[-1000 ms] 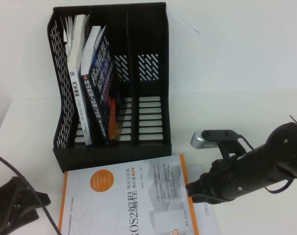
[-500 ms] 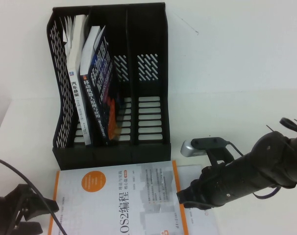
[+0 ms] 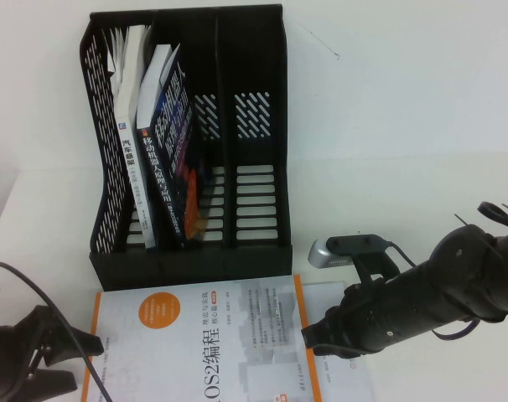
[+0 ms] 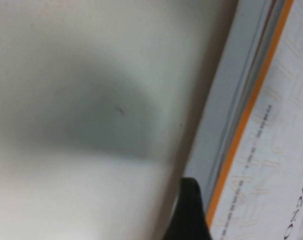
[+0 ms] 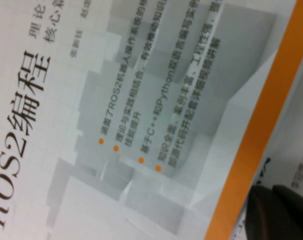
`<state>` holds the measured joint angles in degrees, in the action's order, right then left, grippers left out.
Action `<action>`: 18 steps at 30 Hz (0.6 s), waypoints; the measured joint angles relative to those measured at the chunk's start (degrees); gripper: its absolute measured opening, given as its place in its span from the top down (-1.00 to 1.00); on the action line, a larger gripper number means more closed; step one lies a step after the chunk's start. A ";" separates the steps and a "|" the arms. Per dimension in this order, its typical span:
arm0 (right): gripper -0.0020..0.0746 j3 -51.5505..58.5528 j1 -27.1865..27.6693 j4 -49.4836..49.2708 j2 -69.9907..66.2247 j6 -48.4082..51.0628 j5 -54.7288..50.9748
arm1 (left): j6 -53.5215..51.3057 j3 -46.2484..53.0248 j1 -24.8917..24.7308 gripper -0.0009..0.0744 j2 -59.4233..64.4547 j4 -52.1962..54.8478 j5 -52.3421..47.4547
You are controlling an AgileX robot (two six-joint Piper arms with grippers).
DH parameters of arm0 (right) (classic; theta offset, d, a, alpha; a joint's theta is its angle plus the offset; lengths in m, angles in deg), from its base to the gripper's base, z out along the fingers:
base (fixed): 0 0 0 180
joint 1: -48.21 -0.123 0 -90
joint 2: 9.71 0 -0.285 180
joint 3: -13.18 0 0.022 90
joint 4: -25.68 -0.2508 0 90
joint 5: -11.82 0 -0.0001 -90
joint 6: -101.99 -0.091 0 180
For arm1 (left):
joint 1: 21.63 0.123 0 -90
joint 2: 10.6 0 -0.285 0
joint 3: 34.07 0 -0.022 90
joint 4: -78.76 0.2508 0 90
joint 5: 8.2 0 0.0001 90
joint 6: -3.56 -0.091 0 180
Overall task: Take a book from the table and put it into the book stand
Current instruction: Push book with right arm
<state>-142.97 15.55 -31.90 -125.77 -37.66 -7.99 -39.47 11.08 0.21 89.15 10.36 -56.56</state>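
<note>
In your high view, the ROS2 book (image 3: 208, 343) is lying flat on the tabletop (image 3: 405, 151) before the book stand (image 3: 237, 126); your left tool (image 3: 65, 360) is gaping wide beside its left edge; your right tool (image 3: 317, 339) is pressing its right edge, spread unclear; your left wrist view is showing that orange border; your right wrist view is showing the cover.

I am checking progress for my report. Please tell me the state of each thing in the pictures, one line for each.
book: lying flat on the table, cover up, not yet in the stand.
book stand: upright; left and middle slots hold one book each, right slot empty.
left gripper: open, low beside the book's left edge, holding nothing.
right gripper: resting at the book's right edge.
</note>
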 joint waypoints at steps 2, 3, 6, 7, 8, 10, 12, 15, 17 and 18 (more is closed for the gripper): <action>0.94 0.00 0.00 0.00 0.00 0.00 0.00 | -0.24 -0.76 0.00 -0.35 2.13 0.00 -0.99; 0.94 0.00 0.00 0.00 0.00 0.00 0.00 | -0.39 -1.17 0.00 -0.35 3.39 0.00 -1.40; 0.94 0.00 0.00 0.00 0.00 0.00 0.00 | -1.58 -2.08 0.00 -0.35 6.99 -0.24 -2.96; 0.94 0.00 0.00 0.00 0.00 0.00 0.00 | -2.59 -2.33 0.00 -0.35 8.08 -0.52 -3.75; 0.94 0.00 0.00 0.00 0.00 0.00 -0.10 | -3.65 -2.64 0.00 -0.35 8.84 -0.65 -4.29; 0.94 0.00 0.00 0.00 0.00 0.00 -0.10 | -6.39 -2.76 0.05 -0.35 10.51 -1.36 -5.51; 0.94 0.00 0.00 0.00 0.00 0.00 -0.23 | -8.31 -3.04 0.29 -0.32 11.63 -2.29 -6.54; 0.94 0.00 0.00 0.00 0.00 0.47 -0.45 | -10.32 -3.30 0.53 -0.23 13.33 -3.51 -7.35; 0.94 0.00 0.00 0.00 0.00 0.74 -0.45 | -10.93 -3.39 0.53 -0.14 14.22 -4.21 -7.75; 0.94 0.00 0.00 0.00 0.00 0.83 -0.45 | -11.03 -3.39 0.53 -0.08 14.62 -4.62 -7.86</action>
<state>-142.97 15.55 -31.90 -125.77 -36.84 -8.44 -50.50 7.69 0.74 103.76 5.74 -64.42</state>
